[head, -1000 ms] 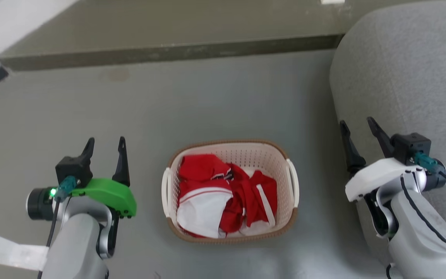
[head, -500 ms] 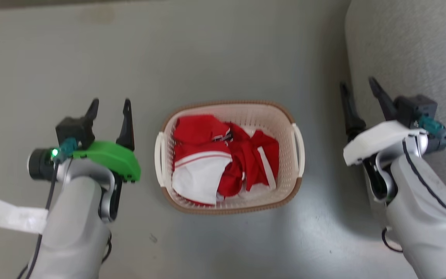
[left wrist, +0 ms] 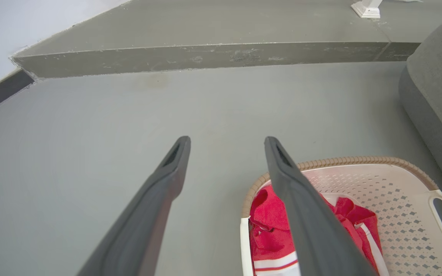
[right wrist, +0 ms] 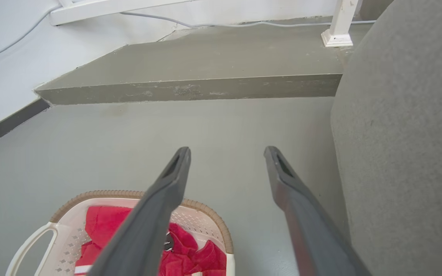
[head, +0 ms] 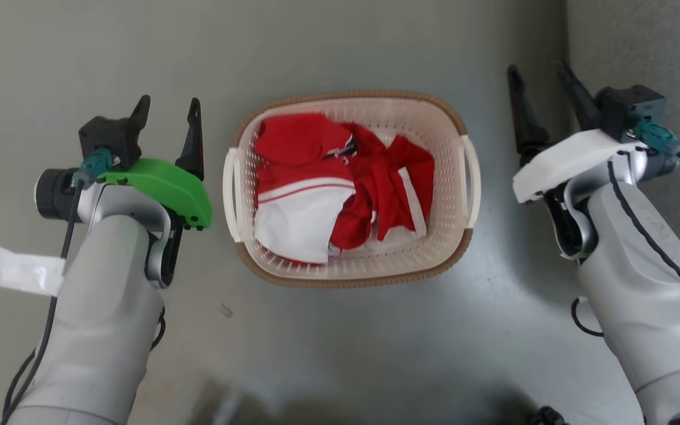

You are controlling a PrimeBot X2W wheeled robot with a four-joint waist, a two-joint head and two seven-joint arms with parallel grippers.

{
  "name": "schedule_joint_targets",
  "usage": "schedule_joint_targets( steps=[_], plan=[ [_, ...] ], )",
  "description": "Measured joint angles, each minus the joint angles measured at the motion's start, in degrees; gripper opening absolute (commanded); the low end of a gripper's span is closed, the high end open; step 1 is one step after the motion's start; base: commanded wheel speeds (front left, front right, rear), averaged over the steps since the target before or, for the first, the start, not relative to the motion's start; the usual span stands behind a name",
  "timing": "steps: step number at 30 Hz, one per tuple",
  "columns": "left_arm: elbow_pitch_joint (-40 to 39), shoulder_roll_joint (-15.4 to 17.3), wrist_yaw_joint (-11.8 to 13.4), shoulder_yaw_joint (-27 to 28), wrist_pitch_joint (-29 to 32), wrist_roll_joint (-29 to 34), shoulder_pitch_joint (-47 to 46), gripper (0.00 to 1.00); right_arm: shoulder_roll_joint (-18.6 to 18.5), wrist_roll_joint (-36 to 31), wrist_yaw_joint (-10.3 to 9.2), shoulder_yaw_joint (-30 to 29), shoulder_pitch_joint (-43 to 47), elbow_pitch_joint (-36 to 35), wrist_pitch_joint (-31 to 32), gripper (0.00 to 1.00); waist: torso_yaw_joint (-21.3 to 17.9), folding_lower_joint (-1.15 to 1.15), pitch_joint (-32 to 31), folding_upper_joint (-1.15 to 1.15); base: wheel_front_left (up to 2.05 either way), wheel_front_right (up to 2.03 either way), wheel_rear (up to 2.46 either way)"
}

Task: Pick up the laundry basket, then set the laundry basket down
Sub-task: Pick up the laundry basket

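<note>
Head view: cream-white perforated plastic laundry basket [head: 369, 94] sat on grey floor [head: 340, 47] between left tool [head: 169, 103] and right tool [head: 538, 68], both spread wide, empty.

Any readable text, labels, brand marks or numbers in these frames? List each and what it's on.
No legible text.
Laundry basket: no label or brand visible.
Red and white clothes: a small dark mark near the collar, too small to read.
White tape strip by the left forearm: looks blank.
Left gripper and right gripper: no markings seen.
</note>
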Motion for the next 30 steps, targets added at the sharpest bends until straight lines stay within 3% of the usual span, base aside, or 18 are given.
schedule_joint_targets(
  steps=[12, 30],
  plan=[
    [7.2, -0.64, -2.53, -0.96, 0.49, -0.01, -3.74, 1.0, 2.02, -0.31, 1.02, 1.88, -3.36, 7.17, 0.0, 1.0, -0.21, -0.01, 7.16, 0.0, 0.0, 0.0, 0.0],
    [16.17, -1.34, -5.1, -3.39, 1.13, -0.42, -6.81, 1.0, 3.8, -0.21, 2.56, 4.56, -6.13, 15.05, 0.0, 1.0, -1.5, -0.01, 12.66, 0.0, 0.0, 0.0, 0.0]
  ],
)
